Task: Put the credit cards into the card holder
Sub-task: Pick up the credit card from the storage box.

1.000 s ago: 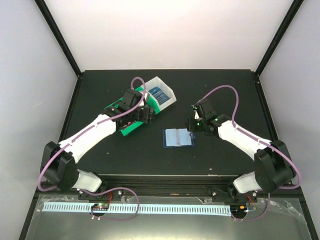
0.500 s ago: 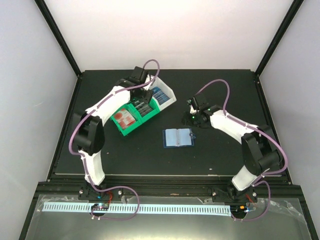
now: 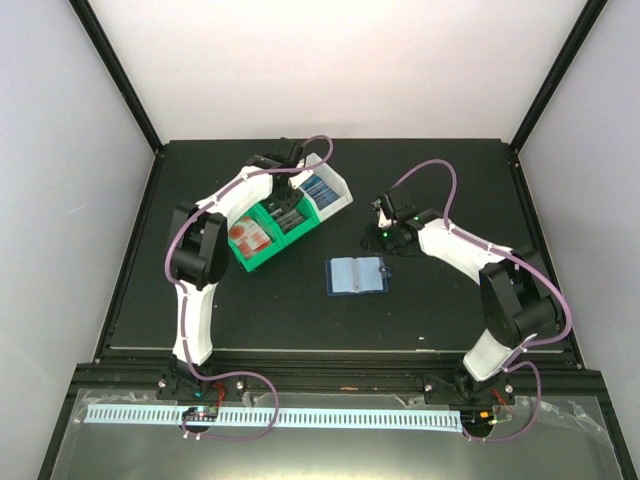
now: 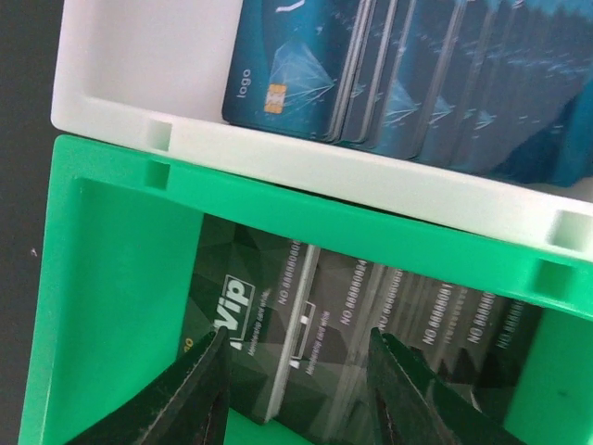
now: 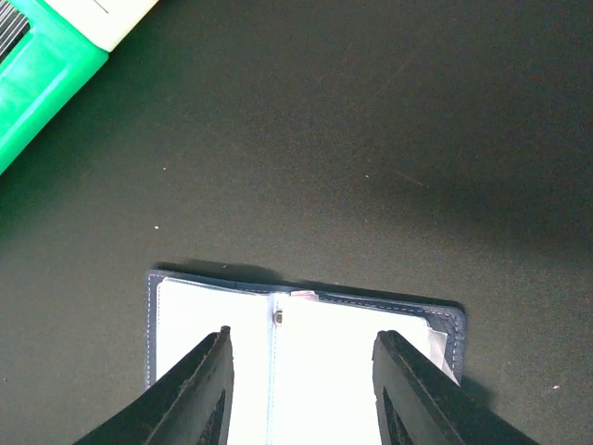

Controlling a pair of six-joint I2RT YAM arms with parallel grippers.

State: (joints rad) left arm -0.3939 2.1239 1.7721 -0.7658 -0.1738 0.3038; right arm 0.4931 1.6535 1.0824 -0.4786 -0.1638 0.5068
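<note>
Your left gripper (image 3: 286, 203) is low over the middle compartment of the green-and-white bin (image 3: 340, 203), which holds credit cards (image 3: 250, 238). The card holder (image 3: 357, 275) lies open on the dark table (image 3: 200, 310). Your right gripper (image 3: 384, 234) hangs near its far right corner, apart from it.

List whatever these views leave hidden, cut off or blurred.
- Left wrist: the stack of dark plastic cards in the green bin compartment runs off the bottom edge; contact with the left gripper is unclear.
- Right wrist: the open dark blue wallet is cut by the bottom edge; its pale inside is washed out.
- Top: red-and-white card print too small.
</note>
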